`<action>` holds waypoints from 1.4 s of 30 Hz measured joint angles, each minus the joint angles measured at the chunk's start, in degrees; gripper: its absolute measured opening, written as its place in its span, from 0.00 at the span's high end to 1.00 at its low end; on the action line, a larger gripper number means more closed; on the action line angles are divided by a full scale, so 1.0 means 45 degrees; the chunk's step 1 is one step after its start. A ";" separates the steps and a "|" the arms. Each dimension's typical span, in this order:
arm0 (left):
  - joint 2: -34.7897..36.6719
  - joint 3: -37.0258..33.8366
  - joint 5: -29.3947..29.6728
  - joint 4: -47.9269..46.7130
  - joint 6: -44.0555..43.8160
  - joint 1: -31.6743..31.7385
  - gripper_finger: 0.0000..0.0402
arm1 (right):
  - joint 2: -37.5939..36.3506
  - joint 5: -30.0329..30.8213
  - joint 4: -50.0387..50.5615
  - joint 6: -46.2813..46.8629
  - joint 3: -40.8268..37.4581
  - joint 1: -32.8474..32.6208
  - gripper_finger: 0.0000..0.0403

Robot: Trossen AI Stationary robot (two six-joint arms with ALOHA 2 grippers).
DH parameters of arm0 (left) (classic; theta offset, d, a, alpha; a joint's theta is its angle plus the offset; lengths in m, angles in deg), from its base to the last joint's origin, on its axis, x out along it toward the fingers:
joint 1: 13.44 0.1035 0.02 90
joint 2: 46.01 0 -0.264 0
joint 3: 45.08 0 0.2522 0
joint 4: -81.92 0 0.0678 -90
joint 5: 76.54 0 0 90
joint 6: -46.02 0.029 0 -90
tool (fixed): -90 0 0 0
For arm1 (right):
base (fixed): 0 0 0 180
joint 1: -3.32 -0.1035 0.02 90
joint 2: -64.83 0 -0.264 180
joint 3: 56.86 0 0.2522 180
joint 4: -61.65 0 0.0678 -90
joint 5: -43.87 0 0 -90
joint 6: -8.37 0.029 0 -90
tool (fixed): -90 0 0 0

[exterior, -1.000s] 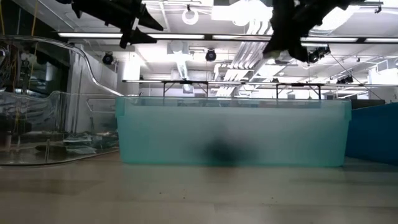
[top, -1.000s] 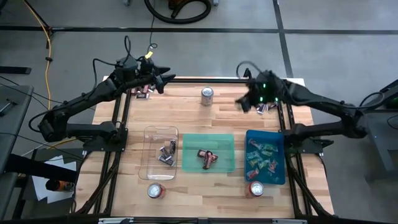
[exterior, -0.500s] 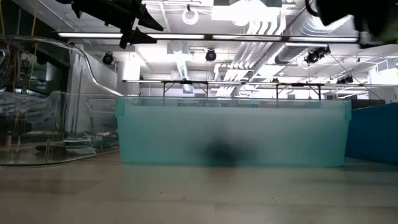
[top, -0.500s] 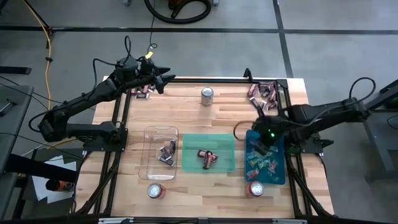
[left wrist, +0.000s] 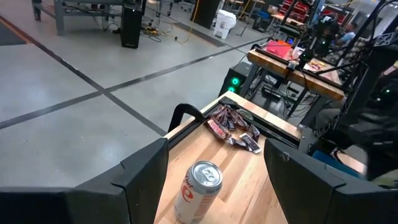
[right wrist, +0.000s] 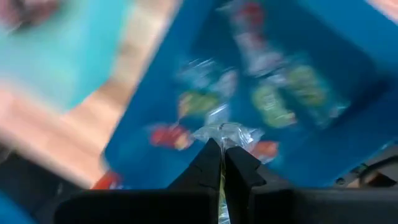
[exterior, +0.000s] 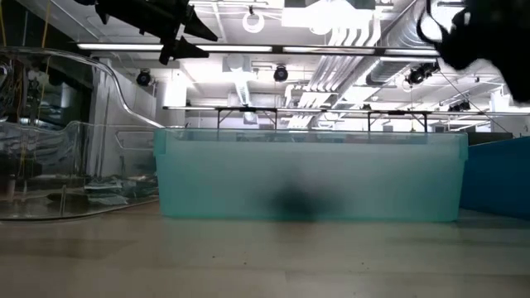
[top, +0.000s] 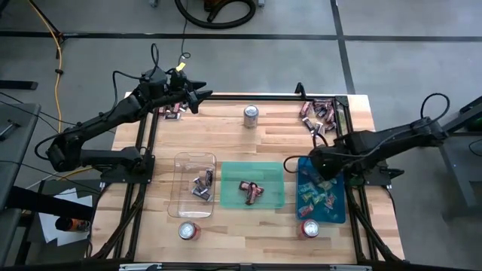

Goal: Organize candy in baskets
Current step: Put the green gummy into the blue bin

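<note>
The left arm reaches from the left side toward the far left corner of the wooden surface (top: 226,128), and its left hand (top: 197,96) hangs raised there, the two dark fingers (left wrist: 140,171) spread wide with nothing between them. The right arm comes in low from the right side, elbow bent. Its right hand (top: 318,162) points down, fingers (right wrist: 211,163) pressed together and pinching a small clear-wrapped sweet (right wrist: 225,134).
</note>
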 joint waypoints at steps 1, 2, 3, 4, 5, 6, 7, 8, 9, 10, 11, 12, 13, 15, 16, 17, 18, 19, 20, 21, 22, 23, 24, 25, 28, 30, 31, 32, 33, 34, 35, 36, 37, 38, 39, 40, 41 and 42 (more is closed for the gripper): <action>0.0000 0.0000 0.0000 -0.0002 -0.0002 0.0000 0.37 | -0.0009 -0.0001 -0.0152 0.0371 -0.0492 0.0149 1.00; 0.0000 0.0000 0.0000 -0.0005 -0.0005 0.0000 0.37 | -0.0009 -0.0021 -0.0447 0.0721 -0.1010 0.0302 1.00; 0.0000 0.0000 0.0000 0.0000 0.0000 0.0000 0.37 | -0.0009 0.0047 -0.0731 0.1033 -0.1530 0.0437 1.00; 0.0000 0.0000 0.0000 -0.0004 0.0000 0.0000 0.37 | -0.0020 0.0299 -0.0980 0.1418 -0.2024 0.0561 1.00; 0.0000 0.0000 0.0000 0.0000 0.0005 0.0000 0.37 | -0.0023 0.0688 -0.1269 0.1850 -0.2471 0.0670 1.00; 0.0000 0.0000 0.0000 -0.0005 0.0001 0.0000 0.37 | -0.0023 0.1056 -0.1688 0.2309 -0.2877 0.0768 1.00; 0.0000 0.0000 0.0000 -0.0001 0.0003 0.0000 0.37 | -0.0018 0.1424 -0.2179 0.2636 -0.3212 0.0858 1.00; 0.0000 0.0000 0.0000 -0.0003 0.0005 0.0000 0.37 | -0.0021 0.1740 -0.2615 0.2904 -0.3459 0.0928 1.00; 0.0000 0.0000 0.0000 -0.0004 0.0004 0.0000 0.37 | -0.0017 0.1986 -0.2939 0.3170 -0.3668 0.0990 1.00; 0.0000 0.0000 0.0000 -0.0005 0.0002 0.0000 0.37 | 0.0006 0.2269 -0.3096 0.3450 -0.3826 0.1029 1.00; 0.0000 0.0000 0.0000 -0.0005 0.0005 0.0000 0.37 | 0.0016 0.2575 -0.3172 0.3792 -0.3946 0.1058 1.00; 0.0000 0.0000 0.0000 -0.0004 0.0005 0.0000 0.37 | 0.0016 0.2885 -0.3191 0.4141 -0.4025 0.1060 1.00; 0.0000 0.0000 0.0000 0.0000 0.0005 0.0000 0.37 | 0.0012 0.3143 -0.3228 0.4467 -0.4091 0.1062 1.00; 0.0000 0.0000 0.0005 -0.0005 0.0005 0.0000 0.37 | 0.0014 0.3462 -0.3116 0.4926 -0.4245 0.1061 1.00; 0.0000 0.0000 0.0005 -0.0005 0.0005 0.0000 0.37 | 0.0013 0.3563 -0.3111 0.5129 -0.4339 0.1059 1.00; 0.0000 0.0000 0.0005 -0.0005 0.0005 0.0000 0.37 | 0.0016 0.3753 -0.3130 0.5266 -0.4400 0.1059 1.00; 0.0000 0.0000 0.0005 -0.0005 0.0005 0.0000 0.37 | 0.0016 0.3933 -0.3197 0.5421 -0.4426 0.1059 1.00; 0.0000 -0.0002 0.0005 -0.0003 0.0005 0.0000 0.37 | 0.0016 0.3999 -0.3300 0.5488 -0.4435 0.1059 1.00; 0.0000 0.0000 0.0005 -0.0005 0.0005 0.0000 0.37 | 0.0016 0.4005 -0.3292 0.5488 -0.4440 0.1059 1.00; 0.0000 -0.0005 0.0005 0.0000 0.0005 0.0000 0.37 | 0.0016 0.4005 -0.3259 0.5483 -0.4444 0.1059 1.00; 0.0000 -0.0005 0.0005 -0.0005 0.0005 0.0000 0.37 | 0.0016 0.3997 -0.3261 0.5475 -0.4449 0.1059 1.00; 0.0000 -0.0004 0.0005 0.0000 0.0005 0.0000 0.37 | 0.0016 0.3980 -0.3265 0.5474 -0.4449 0.1059 1.00; 0.0000 -0.0005 0.0005 -0.0004 0.0006 0.0000 0.37 | 0.0016 0.3957 -0.3262 0.5471 -0.4449 0.1059 1.00; 0.0000 -0.0005 0.0005 -0.0003 0.0005 0.0000 0.37 | 0.0016 0.3937 -0.3259 0.5469 -0.4449 0.1059 0.99; 0.0000 -0.0005 0.0005 -0.0004 0.0010 0.0000 0.37 | 0.0016 0.3942 -0.3262 0.5459 -0.4449 0.1059 0.95; 0.0000 -0.0005 0.0009 -0.0005 0.0010 0.0000 0.37 | 0.0016 0.3939 -0.3261 0.5455 -0.4449 0.1059 0.89; 0.0000 -0.0005 0.0010 -0.0005 0.0010 0.0000 0.37 | 0.0016 0.3900 -0.3262 0.5448 -0.4449 0.1059 0.86; 0.0000 -0.0005 0.0005 -0.0004 0.0015 0.0000 0.37 | 0.0016 0.3809 -0.3260 0.5366 -0.4449 0.1059 0.81; 0.0000 -0.0005 0.0005 0.0000 0.0015 0.0000 0.37 | 0.0016 0.3706 -0.3258 0.5181 -0.4449 0.1059 0.77; 0.0000 -0.0005 0.0007 -0.0002 0.0016 0.0000 0.37 | 0.0016 0.3582 -0.3231 0.4980 -0.4443 0.1059 0.73; 0.0000 -0.0005 0.0005 -0.0003 0.0019 0.0000 0.37 | 0.0016 0.3371 -0.3149 0.4743 -0.4409 0.1059 0.69; 0.0000 -0.0005 0.0005 -0.0003 0.0019 0.0000 0.37 | 0.0000 0.3120 -0.3095 0.4506 -0.4330 0.1059 0.65; 0.0000 -0.0005 0.0009 0.0000 0.0025 0.0000 0.37 | -0.0031 0.2798 -0.3117 0.4287 -0.4197 0.1059 0.61; 0.0000 -0.0005 0.0005 0.0000 0.0048 0.0000 0.37 | -0.0073 0.2466 -0.3111 0.4011 -0.4028 0.1059 0.57; 0.0000 -0.0005 0.0005 -0.0005 0.0125 0.0000 0.37 | -0.0160 0.2127 -0.3075 0.3743 -0.3812 0.1059 0.55; 0.0000 -0.0005 0.0010 0.0000 0.0214 0.0000 0.37 | -0.0255 0.1875 -0.3025 0.3456 -0.3515 0.1059 0.52; 0.0000 -0.0005 0.0010 -0.0001 0.0308 0.0000 0.37 | -0.0352 0.1753 -0.3044 0.3145 -0.3133 0.1059 0.51; 0.0000 -0.0005 0.0007 0.0000 0.0344 0.0000 0.37 | -0.0468 0.1734 -0.3046 0.2864 -0.2686 0.1059 0.49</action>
